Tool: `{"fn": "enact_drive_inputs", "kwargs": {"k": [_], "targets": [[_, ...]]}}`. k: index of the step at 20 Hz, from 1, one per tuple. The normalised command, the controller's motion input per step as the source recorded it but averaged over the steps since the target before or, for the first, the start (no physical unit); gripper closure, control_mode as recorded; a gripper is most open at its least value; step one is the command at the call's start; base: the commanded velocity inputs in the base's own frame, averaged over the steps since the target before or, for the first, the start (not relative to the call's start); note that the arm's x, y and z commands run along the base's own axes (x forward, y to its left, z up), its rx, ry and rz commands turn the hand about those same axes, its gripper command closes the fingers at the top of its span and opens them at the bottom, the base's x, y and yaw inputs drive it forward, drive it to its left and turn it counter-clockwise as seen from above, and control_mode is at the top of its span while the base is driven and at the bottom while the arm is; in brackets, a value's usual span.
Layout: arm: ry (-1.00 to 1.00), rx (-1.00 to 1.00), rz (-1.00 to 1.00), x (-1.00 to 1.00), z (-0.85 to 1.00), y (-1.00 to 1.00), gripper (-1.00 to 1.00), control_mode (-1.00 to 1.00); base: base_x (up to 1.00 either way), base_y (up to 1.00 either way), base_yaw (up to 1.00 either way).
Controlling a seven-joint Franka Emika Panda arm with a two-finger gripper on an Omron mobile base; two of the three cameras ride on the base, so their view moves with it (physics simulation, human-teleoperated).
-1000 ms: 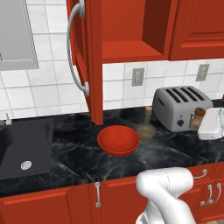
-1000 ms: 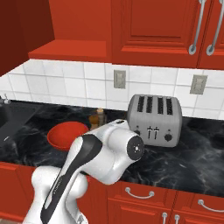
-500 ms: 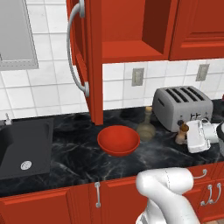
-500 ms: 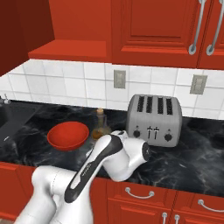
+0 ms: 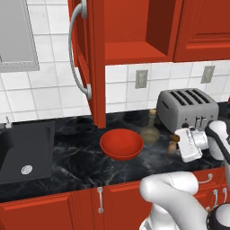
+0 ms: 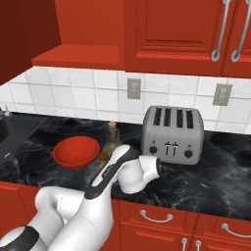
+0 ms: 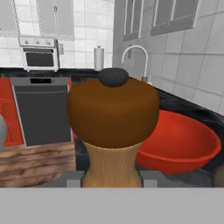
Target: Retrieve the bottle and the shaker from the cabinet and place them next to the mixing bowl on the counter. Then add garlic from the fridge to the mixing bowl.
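My gripper (image 5: 176, 143) is shut on the shaker (image 5: 172, 145), a wooden mill with a brown domed top and a dark knob. It is held low over the black counter (image 5: 72, 161), in front of the toaster. In the hand view the shaker (image 7: 113, 131) stands upright between my fingertips (image 7: 72, 177), with the red-orange mixing bowl (image 7: 179, 142) just behind it to the right. The mixing bowl (image 5: 121, 143) sits mid-counter, and the olive-brown bottle (image 5: 151, 129) stands upright just to its right. My forearm hides the hand in the right base view, where the bowl (image 6: 76, 151) and bottle (image 6: 112, 139) show.
The red wall cabinet (image 5: 134, 31) hangs open, its door (image 5: 85, 58) jutting out over the counter left of the bowl. A silver toaster (image 5: 186, 108) stands right of the bottle. A black sink (image 5: 22, 152) lies at the far left, with a faucet (image 7: 133, 54).
My hand has carried the shaker leftward and lower, from the counter's right end past the toaster front toward the bottle and bowl. Bowl and bottle have stayed put.
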Motion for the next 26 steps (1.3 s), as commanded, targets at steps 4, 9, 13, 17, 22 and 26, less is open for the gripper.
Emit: {"fn": "enact_drive_inputs", "kwargs": {"k": [4,9,13,17,22,26], "targets": [[-0.09,0.0,-0.01,0.21,-0.54,0.0,1.0,-1.0,0.0,0.0,0.0],[0.0,0.0,0.0,0.11,-0.33,0.07,1.0,-1.0,0.0,0.0,0.0],[-0.02,0.0,0.0,0.2,-0.2,0.21,1.0,-1.0,0.0,0.0,0.0],[-0.01,0.0,0.0,0.25,-0.19,0.16,1.0,-1.0,0.0,0.0,0.0],[0.0,-0.01,-0.01,0.26,-0.36,0.04,1.0,-1.0,0.0,0.0,0.0],[0.0,0.0,-0.01,0.27,-0.32,0.0,1.0,-1.0,0.0,0.0,0.0]]}}
